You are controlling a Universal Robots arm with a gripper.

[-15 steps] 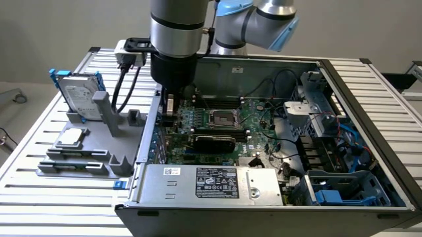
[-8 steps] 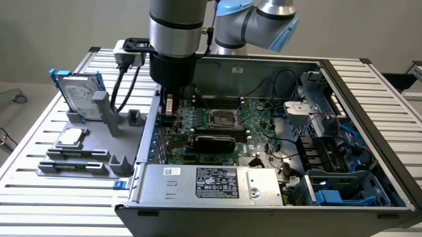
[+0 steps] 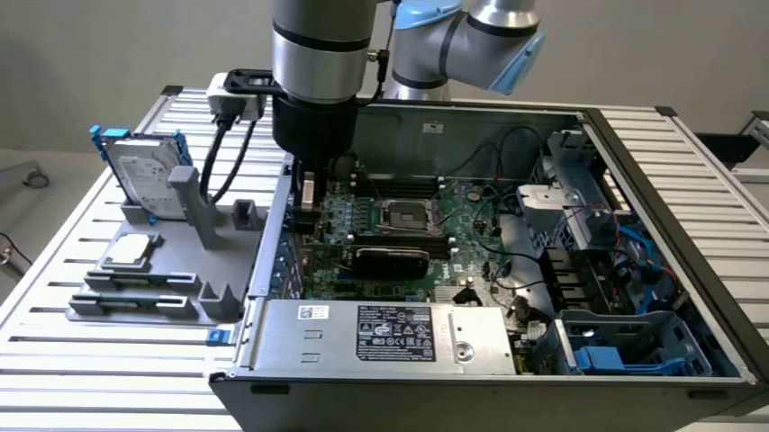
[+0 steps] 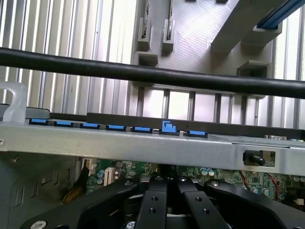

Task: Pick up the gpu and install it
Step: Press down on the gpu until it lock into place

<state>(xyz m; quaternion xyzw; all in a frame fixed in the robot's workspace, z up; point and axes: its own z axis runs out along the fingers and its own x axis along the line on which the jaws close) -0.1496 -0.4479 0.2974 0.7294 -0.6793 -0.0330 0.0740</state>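
Hard drive upright in grey holder; open computer case beside.

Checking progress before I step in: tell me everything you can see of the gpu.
The gpu shows as a low black shroud, glossy and plastic-looking, inside the open case. It stands on the green motherboard, just in front of the processor socket, its long side level. Whether it is fully seated is unclear. The gripper is nearby, toward the exterior view's left.
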